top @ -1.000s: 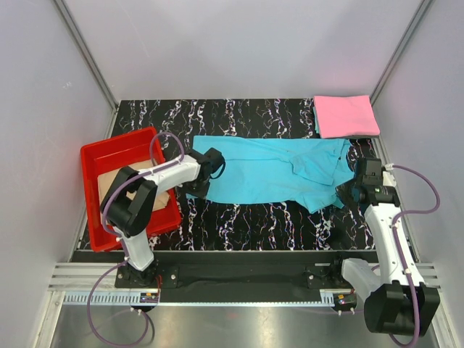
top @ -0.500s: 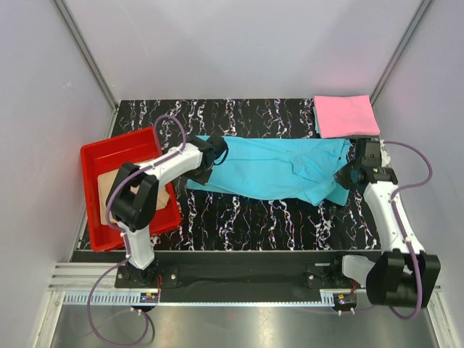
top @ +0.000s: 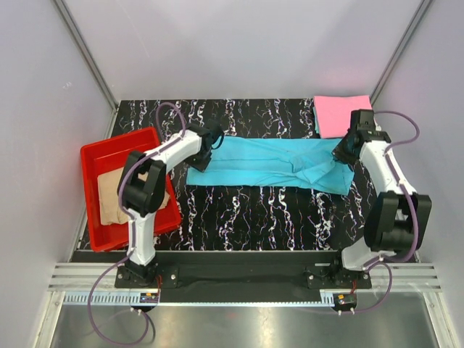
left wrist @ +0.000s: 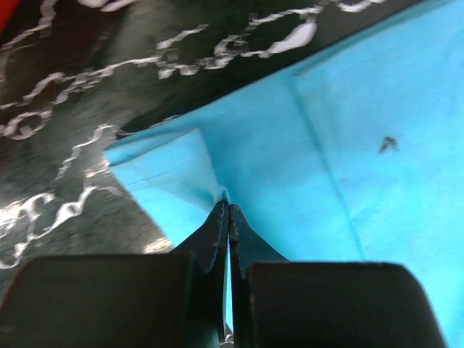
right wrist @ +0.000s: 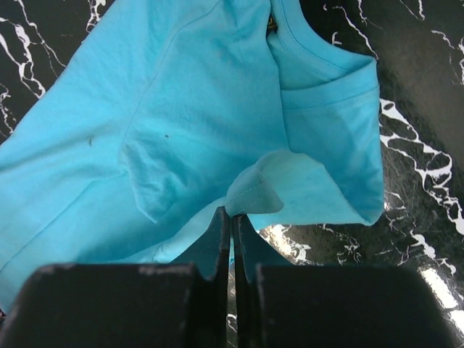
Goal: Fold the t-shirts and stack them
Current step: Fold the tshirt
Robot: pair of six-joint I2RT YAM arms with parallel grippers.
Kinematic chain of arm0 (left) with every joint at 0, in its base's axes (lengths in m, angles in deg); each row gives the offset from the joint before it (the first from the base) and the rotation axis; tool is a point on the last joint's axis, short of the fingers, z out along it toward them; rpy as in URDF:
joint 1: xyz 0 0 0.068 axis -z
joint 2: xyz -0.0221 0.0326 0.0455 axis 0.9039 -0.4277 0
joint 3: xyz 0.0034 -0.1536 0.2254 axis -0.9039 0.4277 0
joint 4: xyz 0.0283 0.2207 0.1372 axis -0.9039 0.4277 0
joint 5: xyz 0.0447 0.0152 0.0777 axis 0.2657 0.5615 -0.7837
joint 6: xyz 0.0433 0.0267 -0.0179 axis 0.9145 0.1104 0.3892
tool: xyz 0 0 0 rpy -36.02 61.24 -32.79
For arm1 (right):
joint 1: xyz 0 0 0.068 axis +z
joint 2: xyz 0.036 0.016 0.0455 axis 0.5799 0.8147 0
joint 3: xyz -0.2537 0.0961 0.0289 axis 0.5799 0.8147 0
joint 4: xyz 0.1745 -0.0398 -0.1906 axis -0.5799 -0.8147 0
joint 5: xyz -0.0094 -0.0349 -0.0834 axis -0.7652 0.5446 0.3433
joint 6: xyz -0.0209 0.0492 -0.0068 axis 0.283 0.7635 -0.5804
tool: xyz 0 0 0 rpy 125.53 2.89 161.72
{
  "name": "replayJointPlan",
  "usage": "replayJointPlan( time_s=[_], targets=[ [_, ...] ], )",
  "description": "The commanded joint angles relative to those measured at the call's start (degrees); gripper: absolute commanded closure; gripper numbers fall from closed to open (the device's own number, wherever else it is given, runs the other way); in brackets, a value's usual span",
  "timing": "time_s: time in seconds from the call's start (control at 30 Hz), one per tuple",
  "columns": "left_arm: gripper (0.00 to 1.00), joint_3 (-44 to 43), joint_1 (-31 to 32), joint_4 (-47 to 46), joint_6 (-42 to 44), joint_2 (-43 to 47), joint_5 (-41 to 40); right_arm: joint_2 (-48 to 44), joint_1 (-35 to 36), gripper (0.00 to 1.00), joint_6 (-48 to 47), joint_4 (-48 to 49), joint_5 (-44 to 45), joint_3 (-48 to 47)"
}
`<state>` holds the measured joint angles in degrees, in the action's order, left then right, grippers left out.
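Ahead of the left pincer and to its right, the blue shirt runs off the frame, so we lose its far end. Around the right pincer the same shirt is cut off ahead and to the left. From above, we cannot see either pincer's tips, which sit hidden under their own housings. The right arm covers a near corner of the pink shirt, and the left arm covers part of the tan shirt.
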<state>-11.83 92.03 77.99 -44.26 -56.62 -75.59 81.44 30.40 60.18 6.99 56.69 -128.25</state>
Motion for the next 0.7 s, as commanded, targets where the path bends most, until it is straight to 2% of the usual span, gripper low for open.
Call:
replayJointPlan(
  time_s=[0.0, 0.2, 0.33, 0.53, 0.67],
  targets=[
    [1.00, -5.86, -0.90, -1.57, 6.05, -3.90, 2.14, 3.59, -0.32, 0.99, -2.43, -1.66, 0.67, -5.11],
    [1.00, -11.05, -1.07, -1.74, 9.40, -8.04, 2.76, 9.13, -0.41, 1.00, -4.10, -5.09, 5.85, -11.78],
    [1.00, -13.16, -1.43, -1.74, 10.19, -9.45, 2.59, 12.29, -0.41, 1.00, -4.37, -6.07, 5.33, -14.08],
    [1.00, -16.06, -1.51, 4.83, 9.14, -9.28, -2.77, 12.65, -0.32, 1.00, -4.98, -7.03, 6.65, -15.31],
    [1.00, -14.66, -1.51, 5.29, 7.38, -7.35, -4.53, 11.77, -0.32, 1.00, -4.81, -7.83, 6.74, -15.40]
  ],
)
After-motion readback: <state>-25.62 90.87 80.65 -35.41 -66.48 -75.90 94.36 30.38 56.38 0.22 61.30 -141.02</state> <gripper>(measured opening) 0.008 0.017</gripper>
